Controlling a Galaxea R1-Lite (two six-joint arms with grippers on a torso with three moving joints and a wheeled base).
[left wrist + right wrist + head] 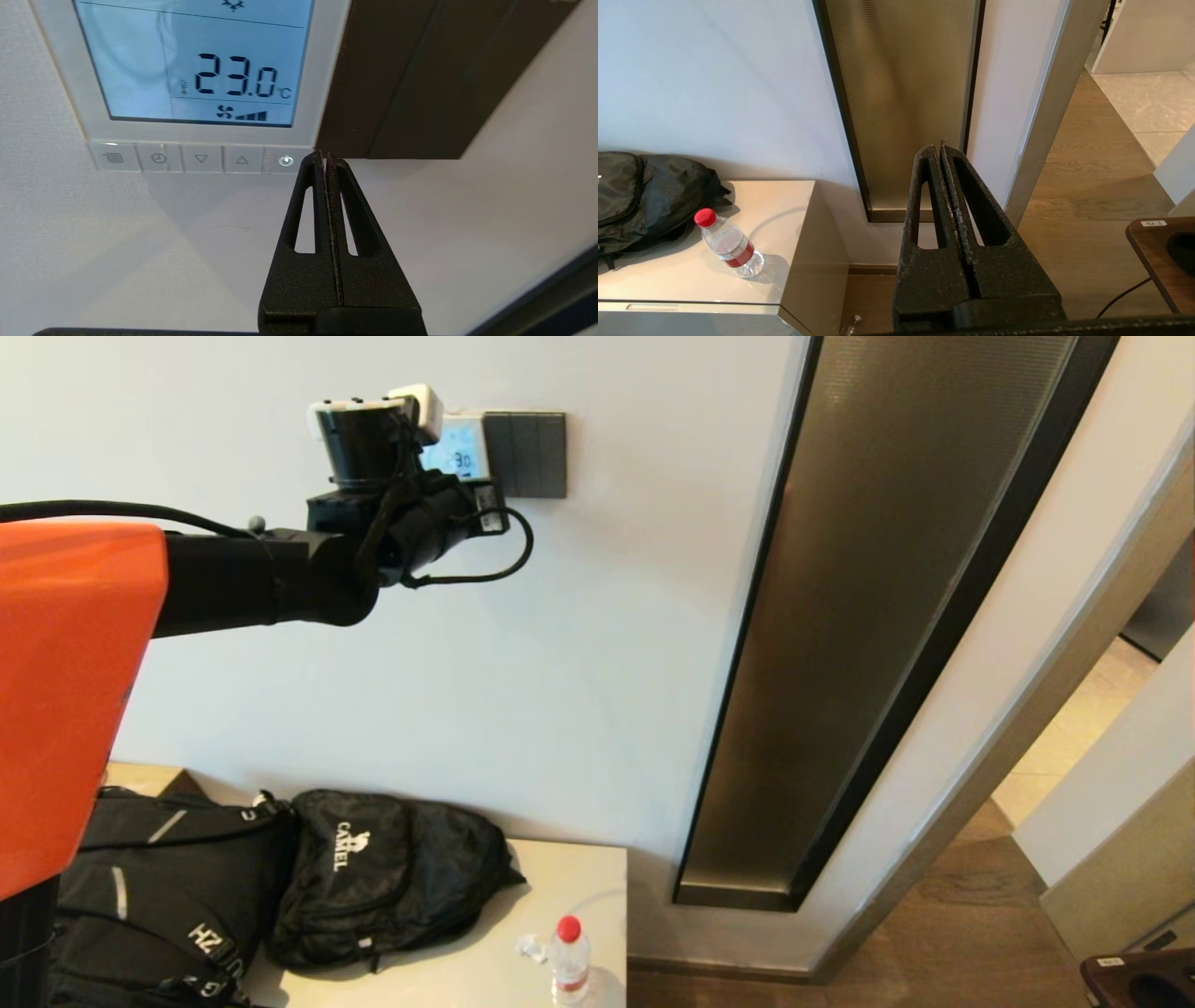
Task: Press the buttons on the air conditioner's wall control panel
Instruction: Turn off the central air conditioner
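Up on the wall, a little left of the middle of the scene, the left gripper [325, 156] was at the air conditioner's wall control panel [322, 70], its two fingers pressed together into one blunt point and holding nothing. The lit blue screen [196, 60] read 23.0 °C — the unit looked switched on. Along the panel's lower edge ran the buttons [201, 158], five in a row set left to right, and the closed tip sat just beside the power button [286, 161] at the row's right end, a shade to its right and nearer the dark grey rocker switch plate [420, 70]. Whether it touched the wall could not be told. Any press would likely need a small shift left along that row. The right gripper [941, 150] hung idle well below — fingers together, empty — near the cabinet [752, 210] with its water bottle [728, 245] and backpack [640, 196].
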